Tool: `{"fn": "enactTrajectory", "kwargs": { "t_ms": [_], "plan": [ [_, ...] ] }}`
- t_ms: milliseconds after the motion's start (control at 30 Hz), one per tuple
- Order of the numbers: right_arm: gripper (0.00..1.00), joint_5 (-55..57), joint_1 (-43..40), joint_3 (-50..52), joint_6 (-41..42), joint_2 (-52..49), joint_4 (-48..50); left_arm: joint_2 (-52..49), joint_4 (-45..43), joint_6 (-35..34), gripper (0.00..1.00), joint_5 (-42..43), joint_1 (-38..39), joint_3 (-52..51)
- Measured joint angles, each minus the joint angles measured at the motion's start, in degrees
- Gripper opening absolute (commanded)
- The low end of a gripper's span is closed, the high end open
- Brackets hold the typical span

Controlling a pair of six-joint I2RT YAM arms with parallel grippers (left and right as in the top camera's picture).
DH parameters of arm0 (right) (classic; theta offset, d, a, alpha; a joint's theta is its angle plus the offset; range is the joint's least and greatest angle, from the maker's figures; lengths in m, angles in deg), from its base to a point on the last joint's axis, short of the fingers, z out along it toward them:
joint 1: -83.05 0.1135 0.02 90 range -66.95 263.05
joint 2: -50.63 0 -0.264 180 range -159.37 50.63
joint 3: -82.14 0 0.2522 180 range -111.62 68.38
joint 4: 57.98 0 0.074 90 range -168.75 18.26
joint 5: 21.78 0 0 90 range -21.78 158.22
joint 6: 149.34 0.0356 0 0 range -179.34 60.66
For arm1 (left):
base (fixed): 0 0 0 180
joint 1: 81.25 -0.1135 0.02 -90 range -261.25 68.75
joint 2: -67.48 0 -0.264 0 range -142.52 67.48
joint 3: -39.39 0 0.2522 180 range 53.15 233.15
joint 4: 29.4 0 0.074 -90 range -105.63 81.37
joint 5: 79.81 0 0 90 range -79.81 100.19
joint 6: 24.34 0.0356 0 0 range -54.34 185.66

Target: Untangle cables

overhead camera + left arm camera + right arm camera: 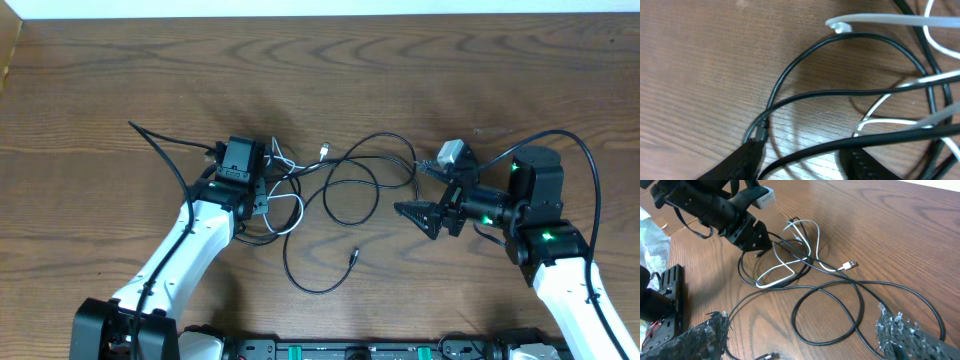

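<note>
The cables lie tangled mid-table. A white cable point(290, 205) with a plug end point(326, 150) is looped through black cables point(350, 190); one black cable trails forward to a small plug point(353, 257). My left gripper point(250, 195) is low over the tangle's left side. In the left wrist view my left gripper point(802, 150) has its jaws apart, and a black cable point(812, 151) passes between them unclamped. My right gripper point(420, 215) points left at the black loops and is open. In the right wrist view my right gripper point(801, 317) spans a black loop point(830, 315) with nothing held.
The wooden table point(100, 80) runs back to its far edge point(320, 14). In the right wrist view a black rail point(670, 295) and crumpled plastic point(647, 235) sit at the left, beyond the table.
</note>
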Motion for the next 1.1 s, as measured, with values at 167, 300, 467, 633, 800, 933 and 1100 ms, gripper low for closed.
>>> {"fn": "enactTrajectory", "kwargs": {
  "t_ms": [167, 300, 467, 633, 800, 933, 1100],
  "plan": [
    [0.91, 0.00, 0.00, 0.00, 0.07, 0.00, 0.00, -0.02, -0.04, -0.09, 0.08, 0.04, 0.00, 0.00],
    [0.91, 0.00, 0.00, 0.00, 0.17, 0.00, 0.00, -0.02, -0.11, -0.04, 0.08, 2.05, 0.00, 0.00],
    [0.90, -0.02, 0.00, 0.00, 0.17, 0.00, 0.00, 1.53, -0.11, -0.04, 0.07, 5.88, 0.00, 0.00],
    [0.95, -1.92, 0.00, 0.00, 0.20, 0.00, 0.02, 10.21, -1.73, -0.04, 0.07, 13.88, 0.00, 0.00],
    [0.95, -7.63, 0.44, 0.00, 0.20, 0.00, 1.11, 20.41, -7.76, -0.07, 0.07, 26.25, 0.00, 0.02],
    [0.93, -11.37, 2.56, 0.00, 0.22, 0.00, 3.30, 25.00, -10.05, -0.66, 0.08, 35.04, 0.00, 0.02],
    [0.91, -13.64, 6.78, 0.00, 0.28, 0.00, 5.95, 26.16, -10.03, -1.75, 0.07, 44.70, 0.00, 0.02]
  ]
}}
